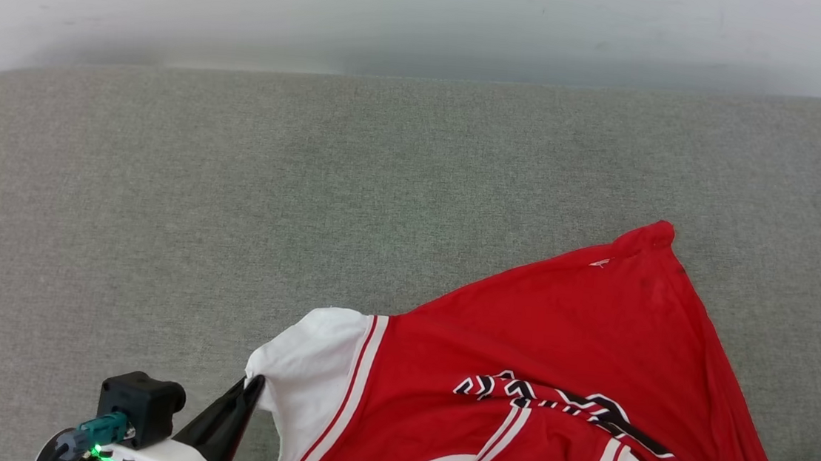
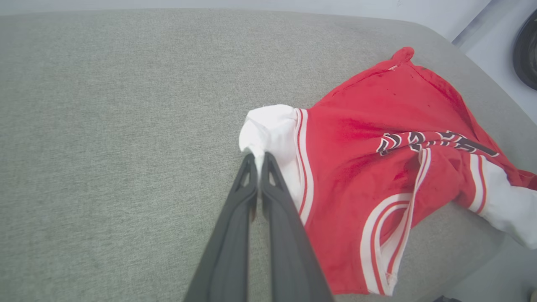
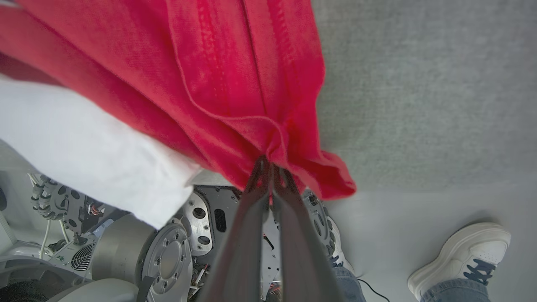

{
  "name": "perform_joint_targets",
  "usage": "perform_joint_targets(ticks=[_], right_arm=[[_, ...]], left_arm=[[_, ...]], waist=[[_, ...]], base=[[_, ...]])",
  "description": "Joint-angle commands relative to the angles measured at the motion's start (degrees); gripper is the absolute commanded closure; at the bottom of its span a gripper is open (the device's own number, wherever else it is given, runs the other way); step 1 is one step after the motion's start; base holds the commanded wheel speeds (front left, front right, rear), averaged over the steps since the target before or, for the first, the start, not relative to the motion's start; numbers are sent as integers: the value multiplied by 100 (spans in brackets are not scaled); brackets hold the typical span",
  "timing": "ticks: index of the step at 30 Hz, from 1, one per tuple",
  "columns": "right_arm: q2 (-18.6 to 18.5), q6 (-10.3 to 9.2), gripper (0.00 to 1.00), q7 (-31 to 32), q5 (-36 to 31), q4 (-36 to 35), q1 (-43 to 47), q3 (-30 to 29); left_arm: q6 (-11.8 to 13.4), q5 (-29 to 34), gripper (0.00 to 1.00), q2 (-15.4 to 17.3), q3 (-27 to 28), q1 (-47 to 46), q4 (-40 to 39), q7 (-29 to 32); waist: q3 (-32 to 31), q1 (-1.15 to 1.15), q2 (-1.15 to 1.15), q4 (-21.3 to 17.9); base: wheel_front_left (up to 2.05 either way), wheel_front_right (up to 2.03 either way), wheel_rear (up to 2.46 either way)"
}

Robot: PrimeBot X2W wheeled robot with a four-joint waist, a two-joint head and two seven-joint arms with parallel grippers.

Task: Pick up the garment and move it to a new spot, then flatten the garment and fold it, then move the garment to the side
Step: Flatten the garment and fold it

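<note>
The garment (image 1: 565,333) is a red T-shirt with white sleeves and stripe trim, lying rumpled on the grey padded surface at the lower right of the head view, its near part hanging past the front edge. My left gripper (image 1: 256,384) is shut on the edge of the white sleeve (image 2: 272,126), the fabric pinched between the fingertips (image 2: 250,161). In the left wrist view the garment (image 2: 377,138) spreads to the right of my left gripper (image 2: 259,159). My right gripper (image 3: 270,165) is shut on a bunched red hem of the garment (image 3: 235,84).
The grey padded surface (image 1: 234,208) stretches left and back to a pale wall (image 1: 400,7). Below the surface edge, the right wrist view shows the robot's metal base (image 3: 168,256) and a person's white shoe (image 3: 461,256) and jeans on the pale floor.
</note>
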Motion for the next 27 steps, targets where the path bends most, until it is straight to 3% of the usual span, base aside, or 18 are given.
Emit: perform_joint_targets(ticks=[1,5,6,7,17,22,27], right_arm=[[16,-2,100,-61,22,-19,110,28],[-65,-2,100,-157,84,-39,71,108],[-100,-2,56,-208,100,-69,10,129],[-123,-2,0,-243,113,-72,-48,125],[-694,-2,0,-91,506,-704,-1104,277],[-618,-2,0,-15,519,-786,-2038,443],[-598,-2,0,125,165,-400,-2920,714]], left_arm=[[-10,-23,100,-22,-14,46,25,-33],[-59,12,100,-13,-73,12,57,15],[-59,20,100,-5,-74,-5,50,18],[-60,22,100,5,-69,-22,40,20],[-45,117,100,55,-85,-150,-148,38],[-62,202,100,21,-120,-312,-298,70],[-131,337,100,-31,-178,-535,-429,67]], waist=[[-16,1,0,-17],[-36,1,0,-20],[-32,1,0,-16],[-27,1,0,-9],[174,1,0,142],[445,1,0,349],[833,1,0,639]], base=[[0,0,0],[0,0,0],[0,0,0],[0,0,0],[0,0,0],[0,0,0],[0,0,0]])
